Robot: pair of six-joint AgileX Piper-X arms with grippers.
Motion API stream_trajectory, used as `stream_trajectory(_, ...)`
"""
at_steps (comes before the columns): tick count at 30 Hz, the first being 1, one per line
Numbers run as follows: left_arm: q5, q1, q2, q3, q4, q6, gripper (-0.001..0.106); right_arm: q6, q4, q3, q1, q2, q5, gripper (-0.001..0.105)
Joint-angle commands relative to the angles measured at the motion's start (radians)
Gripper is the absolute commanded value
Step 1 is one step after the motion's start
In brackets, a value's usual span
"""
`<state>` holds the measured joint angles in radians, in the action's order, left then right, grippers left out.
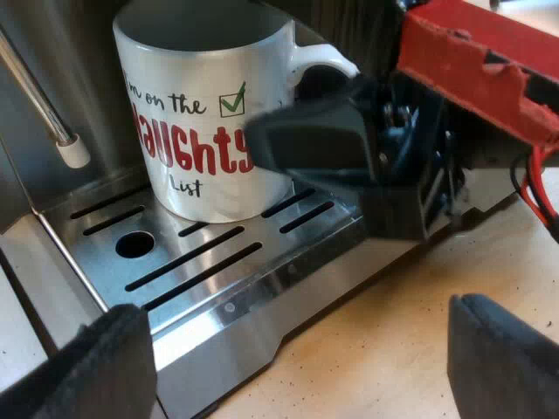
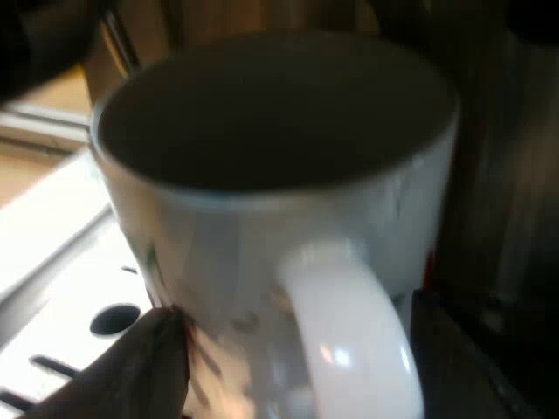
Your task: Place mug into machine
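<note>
The mug point(image 1: 205, 113) on the machine's point(image 1: 92, 113) drip tray point(image 1: 201, 279), held by the right gripper point(image 2: 293, 349).
My left gripper point(image 1: 297, 358) hung wide open and empty above the wooden table point(image 1: 393, 349), just before the slotted tray. The mug stood upright on it, the right fingers point(image 2: 148, 367) pressed to its sides astride the handle point(image 2: 349, 332).

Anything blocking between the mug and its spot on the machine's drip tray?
Nothing visible. The mug already stands on the drip tray, the right tool clasping it at the handle side. The steam wand stands apart beside it.
</note>
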<state>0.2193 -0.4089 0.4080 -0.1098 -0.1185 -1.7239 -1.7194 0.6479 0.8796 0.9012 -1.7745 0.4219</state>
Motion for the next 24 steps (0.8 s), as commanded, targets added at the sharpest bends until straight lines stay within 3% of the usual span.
stream_trajectory(1,-0.006,-0.003,0.000,-0.004,0.012,-0.005,0.071,-0.012,-0.098,0.002,0.001,0.035,0.023,0.056)
stream_trajectory(9,-0.003,-0.003,0.000,-0.029,0.012,-0.005,0.071,-0.002,-0.356,-0.004,0.001,0.160,0.023,0.053)
stream_trajectory(11,-0.003,-0.003,0.000,-0.039,0.006,-0.005,0.071,0.029,-0.384,-0.017,0.007,0.194,0.023,0.052)
stream_trajectory(18,-0.003,-0.003,-0.036,-0.078,-0.110,-0.005,0.071,0.043,-0.406,-0.124,0.052,0.334,0.030,0.052)
stream_trajectory(24,-0.003,-0.003,-0.135,-0.142,-0.222,-0.002,0.071,0.049,-0.406,-0.204,0.133,0.474,0.074,0.052)
